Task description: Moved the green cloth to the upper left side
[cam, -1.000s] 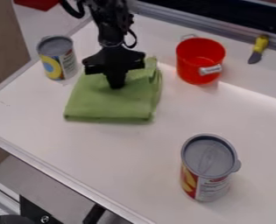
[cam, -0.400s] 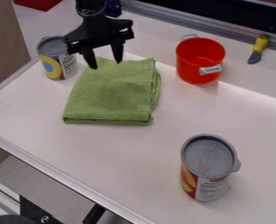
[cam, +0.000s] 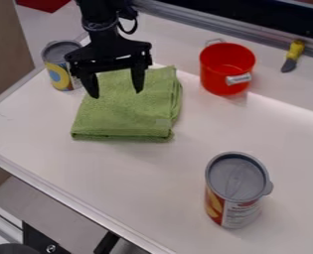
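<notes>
At the left of the work surface, a can with a yellow and blue label stands upright just beside the cloth, its right edge partly covered in view by the arm's end. The green cloth, folded into a flat pad, lies in the upper left part of the surface. Above its far portion hangs the black gripper, fingers spread wide and nothing held between them; whether the tips touch the fabric cannot be told. Farther right, well apart from the cloth, stand the red pot and, nearer the camera, a grey-lidded can; a yellow-handled knife lies at the upper right.

Step in hand: probably the close of the placement — the cloth already occupies the named side, and the open grip suits a completed release. The next move would then call for a straight lift, fingers kept apart, so that neither tip drags the fabric nor knocks the neighbouring can. Should a further shift be wanted, the fingers would first need to descend and pinch a fold.
</notes>
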Controlling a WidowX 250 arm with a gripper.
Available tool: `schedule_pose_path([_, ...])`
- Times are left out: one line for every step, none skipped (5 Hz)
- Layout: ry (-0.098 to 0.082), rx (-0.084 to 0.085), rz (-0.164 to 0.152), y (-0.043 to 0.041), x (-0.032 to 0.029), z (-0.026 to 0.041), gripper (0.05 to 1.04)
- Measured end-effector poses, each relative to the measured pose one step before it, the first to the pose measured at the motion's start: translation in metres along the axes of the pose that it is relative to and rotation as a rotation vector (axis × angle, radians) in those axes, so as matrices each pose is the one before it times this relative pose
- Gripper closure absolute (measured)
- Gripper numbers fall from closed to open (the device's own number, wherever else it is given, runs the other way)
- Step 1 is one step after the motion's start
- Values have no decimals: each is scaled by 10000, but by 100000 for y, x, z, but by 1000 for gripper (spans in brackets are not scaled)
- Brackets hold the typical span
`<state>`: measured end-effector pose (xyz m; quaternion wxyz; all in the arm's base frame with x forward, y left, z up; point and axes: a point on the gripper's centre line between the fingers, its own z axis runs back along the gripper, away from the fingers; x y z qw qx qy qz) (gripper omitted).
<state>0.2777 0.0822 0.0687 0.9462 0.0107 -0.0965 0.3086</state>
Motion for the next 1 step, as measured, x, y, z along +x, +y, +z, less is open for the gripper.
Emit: schedule_pose_path([220, 54, -1142, 434, -2010, -390, 85])
